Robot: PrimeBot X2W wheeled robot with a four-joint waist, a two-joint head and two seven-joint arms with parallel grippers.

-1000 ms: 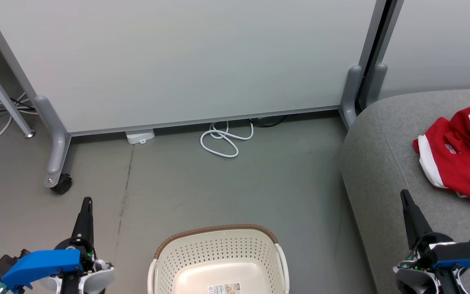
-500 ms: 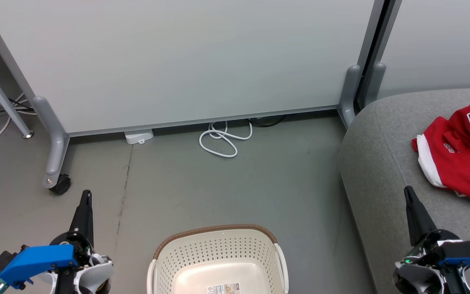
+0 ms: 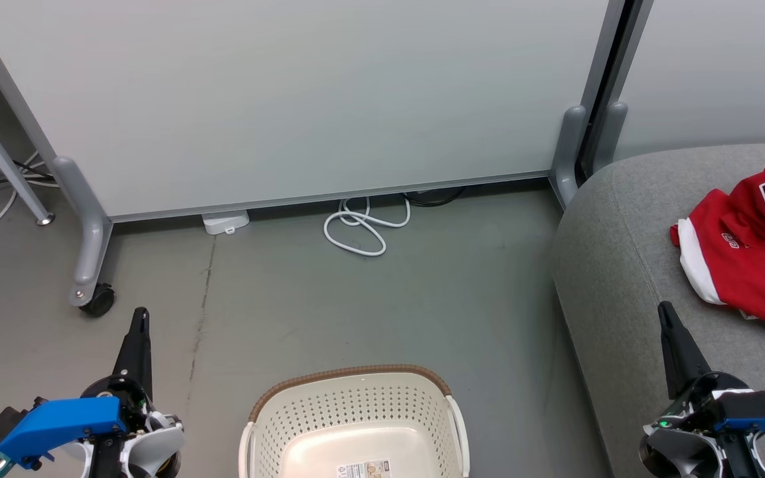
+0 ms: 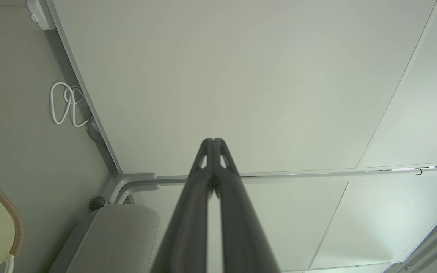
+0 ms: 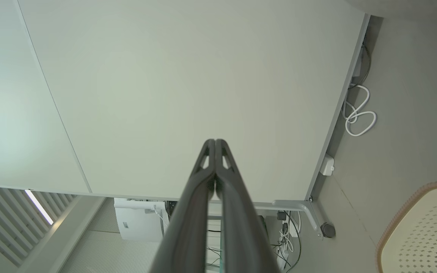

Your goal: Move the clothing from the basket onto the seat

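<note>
**Left claw**: the two fingers are pressed together at the tips, with nothing between them. It hangs above the floor and points toward the partition panel.

**Right claw**: it is likewise closed on itself and holds nothing. It is raised over the near edge of the seat.

**Basket**: it stands on the floor between the two claws, to the right of the left claw and to the left of the right one, slightly behind both fingertips. The part of its bottom in view carries a printed label and no red fabric. The near portion is cut off, so I cannot confirm the basket's full contents.

**Clothing**: it lies crumpled on the seat, ahead of the right claw and to its right, well apart from the basket. The number patch faces up.

**Assessment:** The closed, unloaded claws flanking the basket suggest a parked posture. There is nothing to carry, and the garment rests at its destination. The transfer appears complete or nearly so.

**Caution:** a white cable lies coiled on the floor well ahead of both claws.
</note>
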